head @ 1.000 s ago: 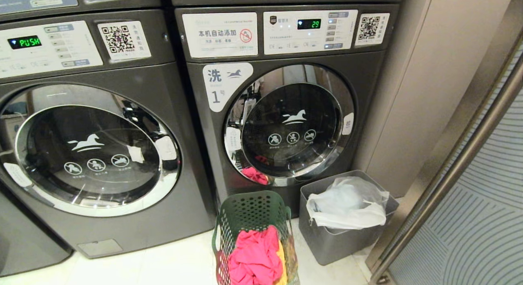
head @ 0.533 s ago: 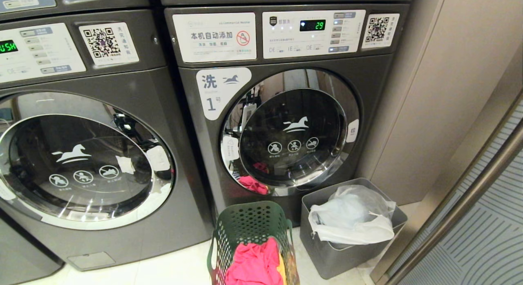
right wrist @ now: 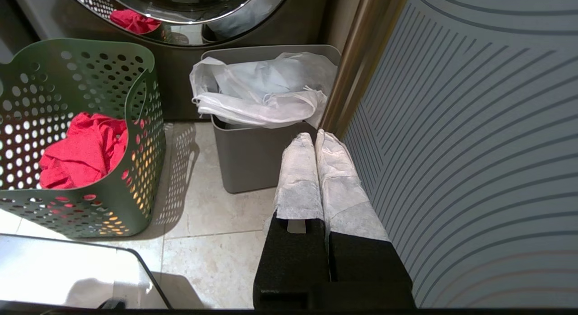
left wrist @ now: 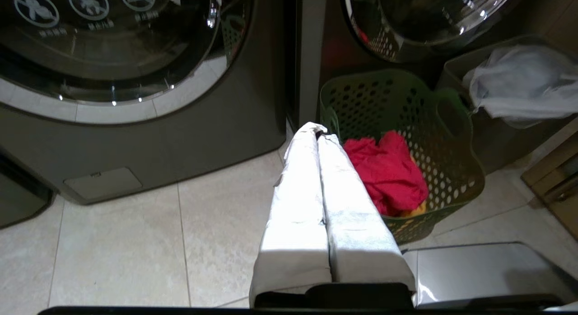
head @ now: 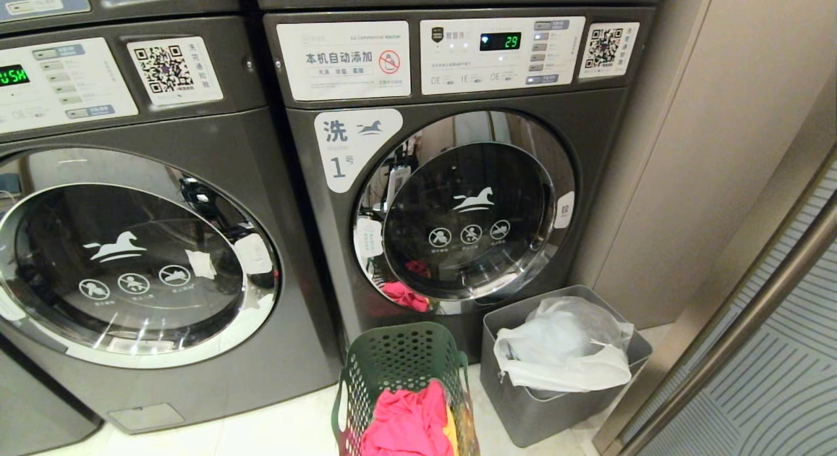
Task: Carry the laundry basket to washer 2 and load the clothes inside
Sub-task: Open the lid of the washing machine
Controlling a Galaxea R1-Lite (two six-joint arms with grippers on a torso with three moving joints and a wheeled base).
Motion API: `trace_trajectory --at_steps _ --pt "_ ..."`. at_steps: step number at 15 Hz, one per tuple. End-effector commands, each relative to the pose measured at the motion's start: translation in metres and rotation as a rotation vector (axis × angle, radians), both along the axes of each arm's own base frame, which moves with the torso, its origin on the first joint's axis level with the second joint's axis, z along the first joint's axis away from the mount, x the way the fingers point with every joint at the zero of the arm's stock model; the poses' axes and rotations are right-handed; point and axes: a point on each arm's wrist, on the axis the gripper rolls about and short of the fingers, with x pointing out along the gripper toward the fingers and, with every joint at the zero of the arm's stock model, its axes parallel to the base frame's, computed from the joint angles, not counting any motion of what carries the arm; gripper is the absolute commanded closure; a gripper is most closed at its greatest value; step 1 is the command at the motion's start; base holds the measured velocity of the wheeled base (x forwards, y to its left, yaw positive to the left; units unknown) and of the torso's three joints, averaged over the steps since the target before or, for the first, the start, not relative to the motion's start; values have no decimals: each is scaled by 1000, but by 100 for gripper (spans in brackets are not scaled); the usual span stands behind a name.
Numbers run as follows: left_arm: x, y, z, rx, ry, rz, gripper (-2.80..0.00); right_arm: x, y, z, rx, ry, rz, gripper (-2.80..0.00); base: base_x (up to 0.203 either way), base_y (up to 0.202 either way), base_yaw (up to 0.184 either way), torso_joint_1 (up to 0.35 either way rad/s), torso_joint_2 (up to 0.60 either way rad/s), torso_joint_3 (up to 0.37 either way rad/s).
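Observation:
The dark green perforated laundry basket (head: 399, 354) stands on the floor before the washer labelled 1 (head: 340, 145). In it lie the clothes: a pink-red garment (head: 405, 423) over a yellow one (head: 450, 431). A like machine (head: 196, 155) stands to the left; no number label shows on it, so I cannot tell whether it is washer 2. My left gripper (left wrist: 318, 132) is shut and empty, its tips by the rim of the basket (left wrist: 397, 98) on the side toward that machine. My right gripper (right wrist: 314, 136) is shut and empty, beyond the grey bin from the basket (right wrist: 90, 66). Neither arm shows in the head view.
A grey rectangular bin (head: 523, 403) with a white bag (head: 562, 351) stands right of the basket, close beside it. A metal door frame (head: 726, 292) and a striped panel (right wrist: 474, 148) close off the right side. Both round doors are shut. Pale tile floor (left wrist: 135, 242) lies before the left machine.
The whole head view shifted between one second ago and half a second ago, sliding the machines leftward and downward: the camera moved. Since then nothing has visibly changed.

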Motion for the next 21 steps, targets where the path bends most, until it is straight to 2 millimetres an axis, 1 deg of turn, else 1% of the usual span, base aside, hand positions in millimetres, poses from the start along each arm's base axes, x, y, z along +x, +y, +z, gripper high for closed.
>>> trace_trajectory --at_steps 1,2,3,4,5,6,7,8,9,10,11,12,13,15,18,20,21 --pt "8 0 36 -9 24 -9 0 0 0 0 -1 1 1 0 0 0 0 0 0 0" --pt "22 0 59 -28 69 -13 0 0 0 0 -2 2 0 0 0 0 0 0 0 0" --pt "45 0 82 -57 139 -11 0 0 0 0 -2 1 1 0 0 0 0 0 0 0" --pt "73 0 97 -93 209 -4 0 0 0 0 2 1 -3 0 0 0 0 0 0 0" --pt "108 0 105 -135 296 9 0 0 0 0 8 2 -2 0 0 0 0 0 0 0" --pt "144 0 107 -177 370 26 0 0 0 0 8 2 -4 0 0 0 0 0 0 0" --pt "179 1 102 -217 434 45 0 0 0 0 9 4 -4 0 0 0 0 0 0 0" --pt "209 2 95 -252 476 62 0 0 0 0 9 1 -5 0 0 0 0 0 0 0" --pt "234 4 86 -288 508 74 -280 0 0 0 5 1 -8 0 0 0 0 0 0 0" --pt "256 9 77 -332 525 71 -280 0 0 0 0 -1 -6 0 0 0 0 0 0 0" --pt "271 17 71 -383 520 45 -280 0 0 0 -1 1 -2 0 0 0 0 0 0 0" --pt "277 23 71 -430 496 -3 -280 0 0 0 9 1 -2 0 0 0 0 0 0 0" --pt "280 29 71 -450 450 -37 -280 0 0 0 12 1 -6 0 0 0 0 0 0 0" --pt "292 40 55 -426 421 -46 -280 0 0 0 13 1 -6 0 0 0 0 0 0 0" --pt "325 64 16 -337 357 -30 -280 0 0 0 13 1 -6 0 0 0 0 0 0 0" --pt "343 74 1 -287 260 -42 -280 0 0 0 13 1 -6 0 0 0 0 0 0 0" --pt "351 76 -4 -272 210 -69 -280 0 0 0 14 1 -5 0 0 0 0 0 0 0"
